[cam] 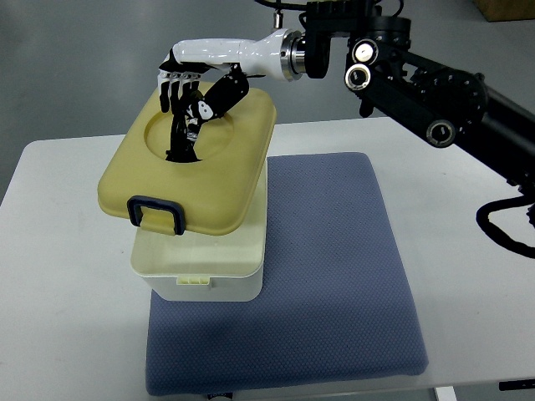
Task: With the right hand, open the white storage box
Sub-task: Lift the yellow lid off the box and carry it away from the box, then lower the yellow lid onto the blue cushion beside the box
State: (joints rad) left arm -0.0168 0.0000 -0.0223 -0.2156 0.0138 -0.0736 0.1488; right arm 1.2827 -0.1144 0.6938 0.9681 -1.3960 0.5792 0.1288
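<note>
Right hand sat at about 11 o'clock in the top view, its arm entering from the right edge at 2 o'clock. Fingers were over the top face of the lid, with the thumb side reaching down into the round recess in the lid's top. Judged as grasping the lid; exact contact at the recess was hidden by the hand itself. Left hand was not visible.

The lid, pale yellow, was tilted and lifted off the white storage box. Its near edge with the dark blue latch handle hung low toward 8 o'clock, while the far edge was raised. The box mouth showed as a pale strip below the lid. The box stood on the far left part of a blue mat, which lay on a white table. A small yellowish clip showed on the box's front wall.

Handling judgement: the lid looked like a stiff, light moulded plastic, smooth and likely slippery under hard fingertips. The rim and the recess wall gave the best purchase; the latch handle was a second option. The box body looked light and might shift on the mat if the lid caught. The opening appeared well under way, not complete.
</note>
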